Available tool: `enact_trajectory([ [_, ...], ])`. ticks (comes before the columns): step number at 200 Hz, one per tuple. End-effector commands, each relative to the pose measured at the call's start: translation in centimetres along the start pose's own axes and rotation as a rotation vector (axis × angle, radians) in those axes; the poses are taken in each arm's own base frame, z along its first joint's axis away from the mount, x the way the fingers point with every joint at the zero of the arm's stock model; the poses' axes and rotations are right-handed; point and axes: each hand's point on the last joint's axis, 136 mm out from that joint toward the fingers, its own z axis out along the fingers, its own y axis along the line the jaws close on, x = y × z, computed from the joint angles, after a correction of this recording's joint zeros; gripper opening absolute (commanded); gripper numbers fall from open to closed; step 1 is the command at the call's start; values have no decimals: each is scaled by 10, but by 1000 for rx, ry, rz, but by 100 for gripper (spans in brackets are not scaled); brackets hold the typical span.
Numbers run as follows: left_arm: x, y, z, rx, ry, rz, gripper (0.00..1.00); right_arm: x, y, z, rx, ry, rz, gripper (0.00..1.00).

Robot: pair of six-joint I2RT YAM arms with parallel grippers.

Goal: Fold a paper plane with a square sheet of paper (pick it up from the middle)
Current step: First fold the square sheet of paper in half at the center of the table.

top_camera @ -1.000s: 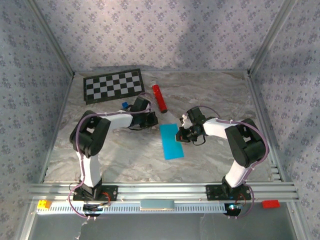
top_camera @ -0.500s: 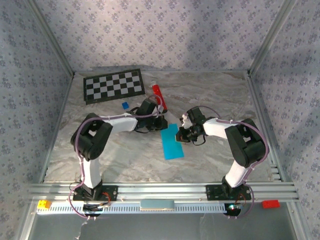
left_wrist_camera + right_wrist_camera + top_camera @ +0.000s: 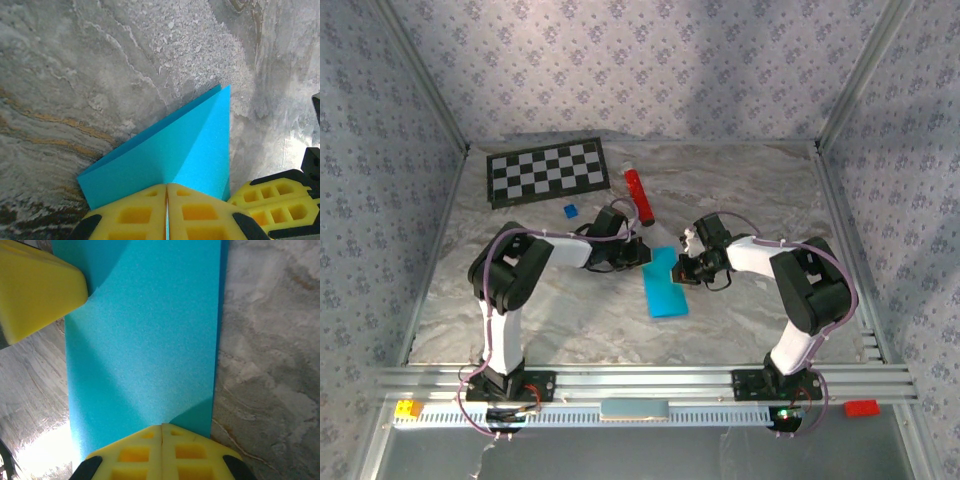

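Two pincers, both pressed together. My left gripper pinched the folded sheet of paper near the table's middle. My right gripper sat shut at its edge.

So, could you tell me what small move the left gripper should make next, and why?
Probably draw the left gripper diagonally inward, bringing the pinched corner toward the middle. The folded cyan-blue paper sheet is a narrow rectangle with that corner raised, and the shut right gripper sits midway along its right long edge.
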Motion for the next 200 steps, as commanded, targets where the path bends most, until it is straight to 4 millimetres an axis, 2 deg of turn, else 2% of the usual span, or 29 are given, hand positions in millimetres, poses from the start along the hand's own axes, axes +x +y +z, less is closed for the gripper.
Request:
enact_trajectory([
  [1,-11,30,-5,-112,-65,-29,10,53,-61,8,226,160,100,0],
  [49,-30,48,-13,-224,-94,-97,9,53,-60,8,225,157,100,0],
  [119,-36,63,-16,-293,-89,-124,8,53,-60,7,223,155,98,0],
  [164,-43,60,-34,-390,-85,-135,8,53,-61,7,226,157,101,0],
  [176,-46,51,-43,-421,-82,-113,8,52,-60,6,227,150,98,0],
  [200,-51,16,-62,-379,-121,-40,11,52,-61,7,229,149,99,0],
])
